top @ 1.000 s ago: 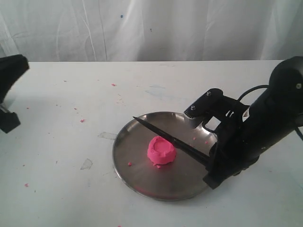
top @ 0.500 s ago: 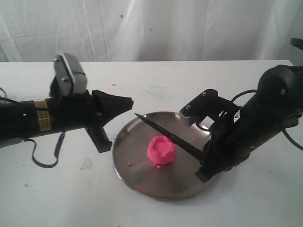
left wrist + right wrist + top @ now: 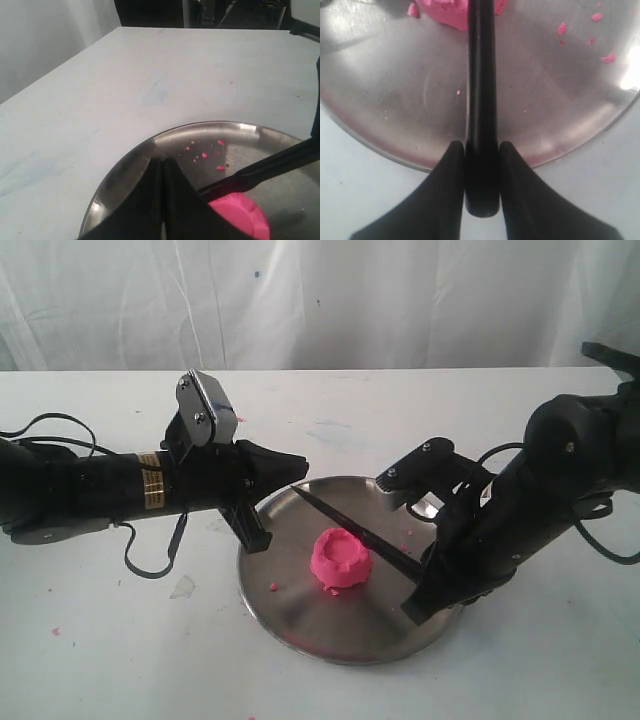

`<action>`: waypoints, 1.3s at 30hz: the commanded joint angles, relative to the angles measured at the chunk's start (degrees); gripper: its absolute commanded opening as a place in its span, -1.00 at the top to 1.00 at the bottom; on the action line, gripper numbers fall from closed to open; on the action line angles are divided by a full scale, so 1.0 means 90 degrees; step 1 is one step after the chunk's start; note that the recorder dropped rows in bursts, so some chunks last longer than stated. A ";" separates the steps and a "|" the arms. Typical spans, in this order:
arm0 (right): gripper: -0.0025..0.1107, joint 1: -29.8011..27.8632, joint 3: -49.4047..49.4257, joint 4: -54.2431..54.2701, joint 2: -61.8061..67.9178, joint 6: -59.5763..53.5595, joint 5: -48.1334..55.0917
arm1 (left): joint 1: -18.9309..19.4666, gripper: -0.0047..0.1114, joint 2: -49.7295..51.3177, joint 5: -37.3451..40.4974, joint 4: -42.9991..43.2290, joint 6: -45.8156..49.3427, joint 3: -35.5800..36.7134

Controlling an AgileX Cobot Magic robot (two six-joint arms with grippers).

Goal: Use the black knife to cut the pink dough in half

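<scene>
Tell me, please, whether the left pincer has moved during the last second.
Yes. The left pincer has come in from the left of the view toward the plate; its tip is now over the plate's rim.

The exterior view faces the table [image 3: 120, 640] from slightly above. Both wrist views sit close. All three share the steel plate [image 3: 300, 615] and pink dough [image 3: 340, 560].

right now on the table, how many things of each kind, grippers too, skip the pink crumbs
pink dough: 1
black knife: 1
steel plate: 1
grippers: 2, left gripper and right gripper
total: 5
</scene>
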 commanded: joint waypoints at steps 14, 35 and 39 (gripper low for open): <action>0.96 0.0017 0.0018 0.0024 -0.0043 0.0205 0.0339 | -0.0027 0.92 0.0779 -0.0027 0.0020 -0.0265 -0.0459; 0.96 0.0017 0.0168 0.0068 -0.0234 0.0324 0.0387 | -0.0027 0.92 0.0779 -0.0028 0.0120 -0.0454 -0.0459; 0.96 0.0017 0.0168 0.0047 -0.0234 0.0282 0.0376 | -0.0027 0.92 0.0779 -0.0028 0.0120 -0.0528 -0.0459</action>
